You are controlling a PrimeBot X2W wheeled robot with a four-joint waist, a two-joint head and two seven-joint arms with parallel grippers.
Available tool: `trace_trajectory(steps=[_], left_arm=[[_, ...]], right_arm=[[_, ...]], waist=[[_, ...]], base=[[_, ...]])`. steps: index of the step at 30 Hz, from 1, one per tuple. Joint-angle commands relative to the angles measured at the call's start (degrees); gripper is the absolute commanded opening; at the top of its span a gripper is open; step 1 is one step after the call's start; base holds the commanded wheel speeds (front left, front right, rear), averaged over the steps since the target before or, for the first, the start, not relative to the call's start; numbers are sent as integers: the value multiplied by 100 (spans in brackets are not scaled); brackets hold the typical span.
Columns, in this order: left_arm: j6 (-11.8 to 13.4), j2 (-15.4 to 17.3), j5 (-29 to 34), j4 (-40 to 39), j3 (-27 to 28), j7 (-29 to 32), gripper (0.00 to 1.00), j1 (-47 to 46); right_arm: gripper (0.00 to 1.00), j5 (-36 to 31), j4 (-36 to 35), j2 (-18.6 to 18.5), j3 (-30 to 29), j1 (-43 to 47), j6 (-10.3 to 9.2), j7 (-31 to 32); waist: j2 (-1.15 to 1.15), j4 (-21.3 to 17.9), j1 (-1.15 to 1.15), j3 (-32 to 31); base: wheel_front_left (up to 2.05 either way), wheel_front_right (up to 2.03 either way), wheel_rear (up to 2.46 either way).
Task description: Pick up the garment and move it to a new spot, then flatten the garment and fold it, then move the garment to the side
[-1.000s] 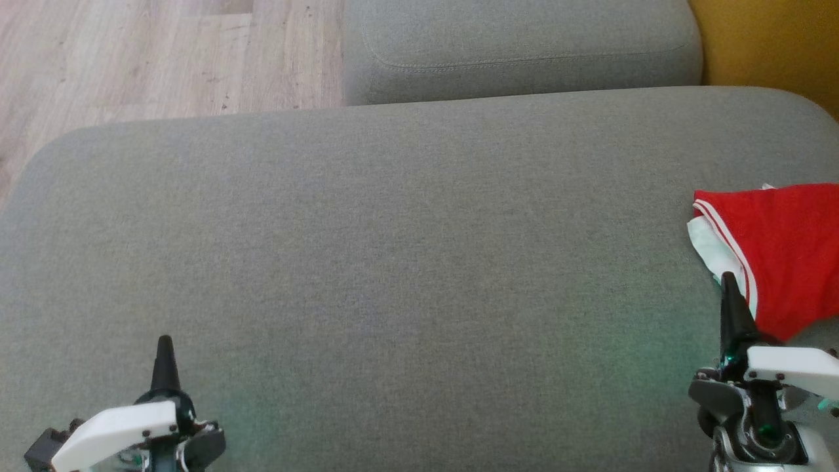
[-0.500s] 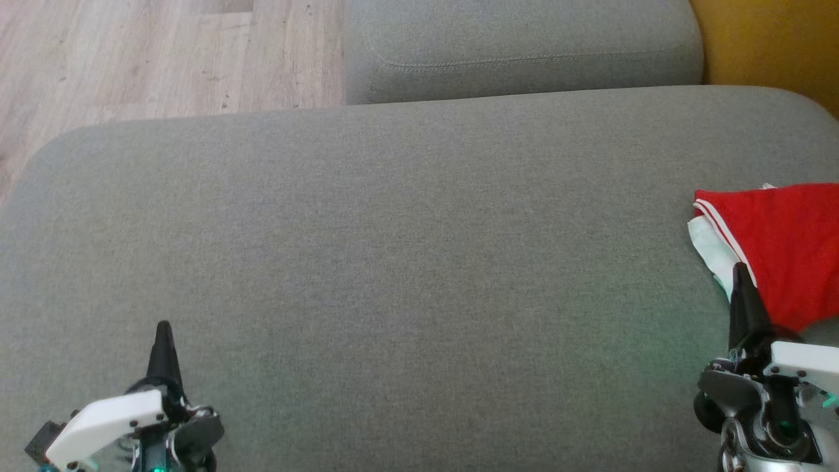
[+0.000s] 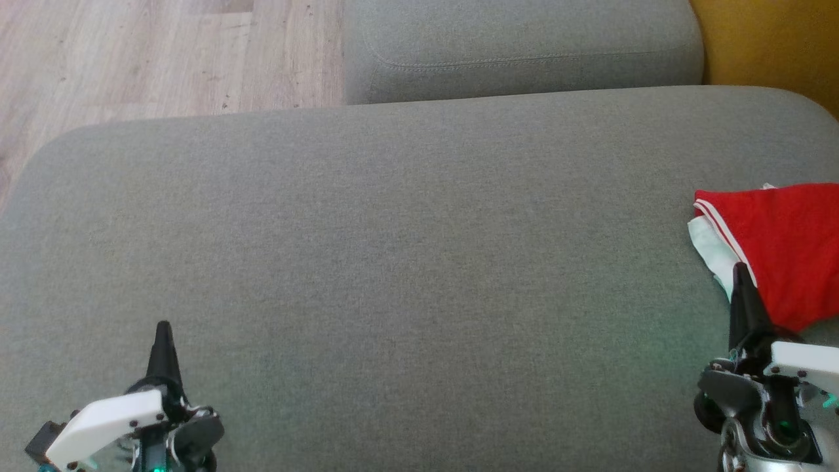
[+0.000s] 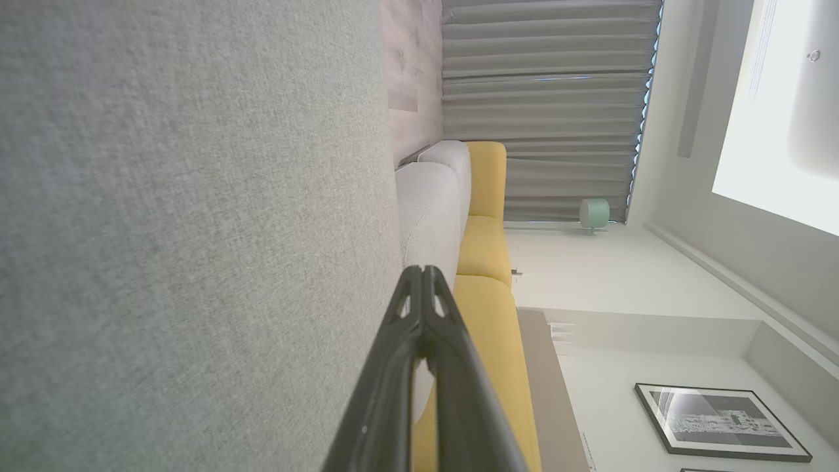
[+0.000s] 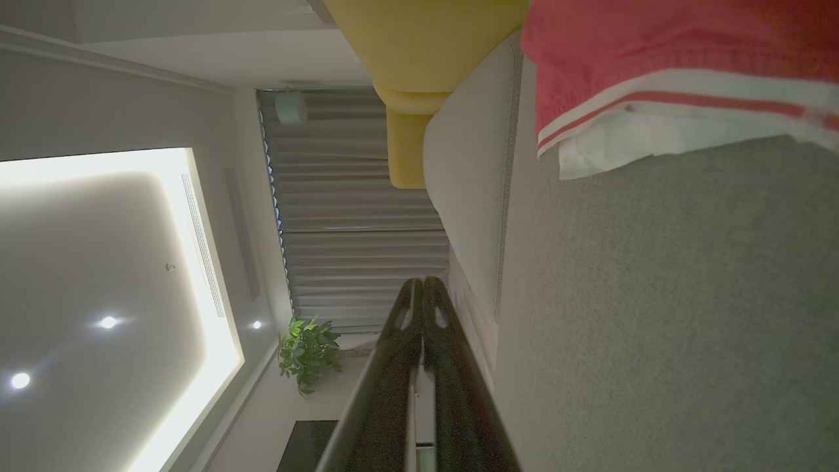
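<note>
We count one garment, two grippers and two grey cushions. The garment is red with two thin white stripes along one hem and a white layer showing beneath that hem. It lies flat at the far right edge of the large grey cushion, partly cut off by the border of the head view. A second, smaller grey cushion sits beyond the large one, with pale wooden floor to its left and yellow upholstery to its right.

Both arms are low at the near edge of the large cushion, well apart, one at each bottom corner of the head view, fingers pointing away from the robot. The left gripper is over bare grey fabric, far from the garment. Its two dark fingers are pressed together into a single point, and it grips nothing.

The right gripper is just beside the garment. In the head view its tip overlaps the white hem, and we cannot tell from there whether it touches. In the right wrist view its two fingers meet at the tips, clenched on nothing. There the striped hem lies off to the upper right, apart from them.
</note>
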Motion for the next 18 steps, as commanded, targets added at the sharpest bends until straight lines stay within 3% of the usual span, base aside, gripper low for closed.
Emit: trace_trajectory(steps=[1, 18], left_arm=[[-38, 51, -31, -208, 231, 41, 0, -269], [-38, 51, -31, -209, 231, 41, 0, -269]], right_arm=[[0, 39, -235, -31, 118, -112, -3, 40], [0, 39, -235, -31, 118, -112, -3, 39]], waist=[[0, 0, 0, 0], [0, 0, 0, 0]], base=[[0, 0, 0], [0, 0, 0]])
